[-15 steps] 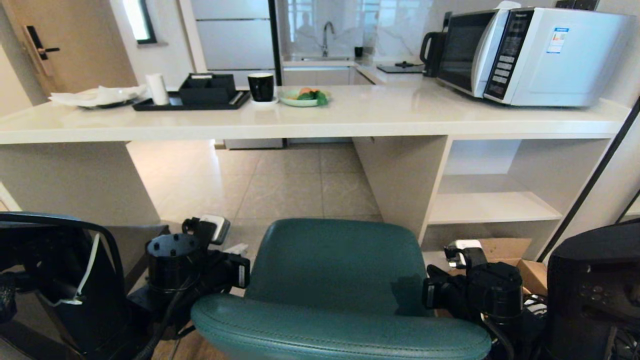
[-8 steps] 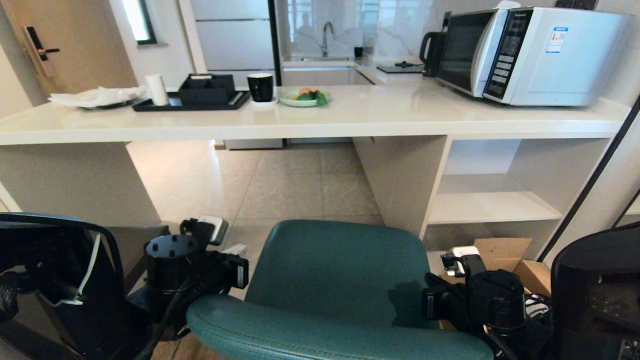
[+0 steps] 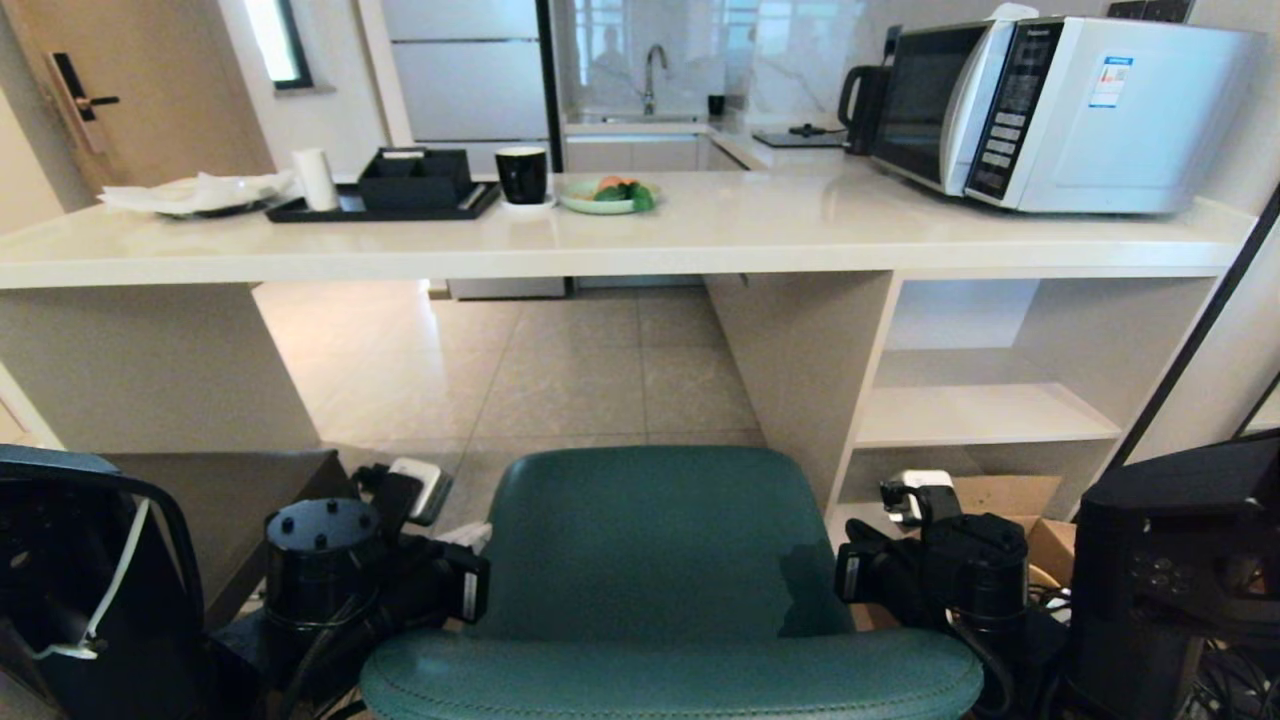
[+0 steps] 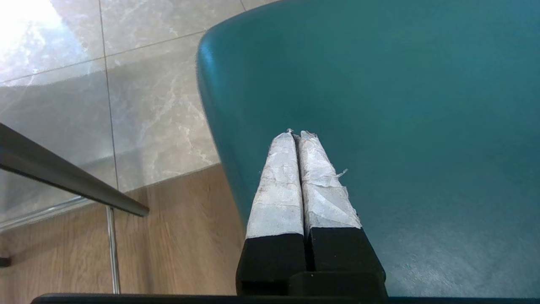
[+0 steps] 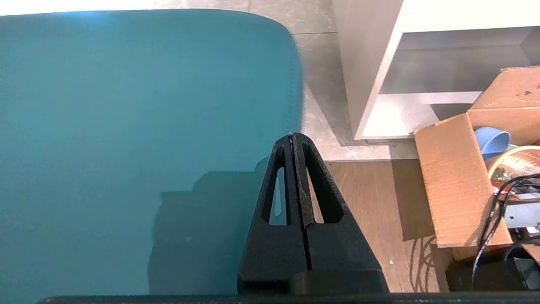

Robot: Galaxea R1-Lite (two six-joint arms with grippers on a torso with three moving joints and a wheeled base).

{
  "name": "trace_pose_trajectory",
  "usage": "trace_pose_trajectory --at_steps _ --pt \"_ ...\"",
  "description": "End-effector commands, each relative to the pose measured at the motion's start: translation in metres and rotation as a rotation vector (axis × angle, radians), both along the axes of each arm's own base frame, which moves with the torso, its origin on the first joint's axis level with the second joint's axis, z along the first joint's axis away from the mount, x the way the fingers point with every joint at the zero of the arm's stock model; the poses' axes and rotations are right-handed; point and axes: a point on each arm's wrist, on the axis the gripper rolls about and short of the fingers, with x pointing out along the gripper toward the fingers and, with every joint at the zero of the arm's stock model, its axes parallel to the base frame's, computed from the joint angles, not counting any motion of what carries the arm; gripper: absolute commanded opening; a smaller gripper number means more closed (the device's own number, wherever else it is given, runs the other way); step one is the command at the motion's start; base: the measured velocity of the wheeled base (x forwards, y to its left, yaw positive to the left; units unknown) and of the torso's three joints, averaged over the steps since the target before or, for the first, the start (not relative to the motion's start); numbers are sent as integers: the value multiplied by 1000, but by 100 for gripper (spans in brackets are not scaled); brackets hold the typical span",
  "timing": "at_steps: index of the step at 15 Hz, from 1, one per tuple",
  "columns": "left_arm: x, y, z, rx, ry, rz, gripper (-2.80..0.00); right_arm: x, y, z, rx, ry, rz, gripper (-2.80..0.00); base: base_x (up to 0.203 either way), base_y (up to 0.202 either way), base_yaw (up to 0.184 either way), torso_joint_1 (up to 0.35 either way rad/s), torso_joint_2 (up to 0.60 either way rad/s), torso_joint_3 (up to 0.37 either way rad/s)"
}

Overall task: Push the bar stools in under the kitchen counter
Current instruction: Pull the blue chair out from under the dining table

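Observation:
The rounded teal bar stool (image 3: 650, 540) stands directly before me, its backrest nearest and its seat facing the gap under the kitchen counter (image 3: 700, 235). My left gripper (image 4: 297, 134), with white-taped fingers, is shut and empty over the seat (image 4: 379, 105) near its left edge. My right gripper (image 5: 292, 136) is shut and empty at the seat's (image 5: 126, 105) right edge. Whether either one touches the leather I cannot tell. A dark grey stool (image 3: 240, 500) shows in part at the left, behind my left arm.
On the counter stand a microwave (image 3: 1060, 110), a black tray (image 3: 380, 200), a black mug (image 3: 522, 173) and a fruit plate (image 3: 605, 194). White shelves (image 3: 985, 415) close the counter's right end. An open cardboard box (image 5: 464, 181) with cables lies beside the stool.
The teal stool and my left arm have slid a little lower in the head view, toward me. The counter has barely shifted. Both grippers stay shut.

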Motion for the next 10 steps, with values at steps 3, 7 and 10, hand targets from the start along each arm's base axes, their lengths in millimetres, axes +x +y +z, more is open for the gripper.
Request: trace_pose_trajectory --at_steps 3,7,10 --pt "3 -1 7 -23 -39 10 -280 3 1 -12 -18 27 -5 -280 0 0 0 0 0 0" --pt "22 3 18 -66 -97 56 -280 5 -6 4 5 -19 -33 -280 0 0 0 0 0 0" --pt "22 5 20 -72 -101 63 -280 8 -10 13 16 -49 -45 -280 0 0 0 0 0 0"
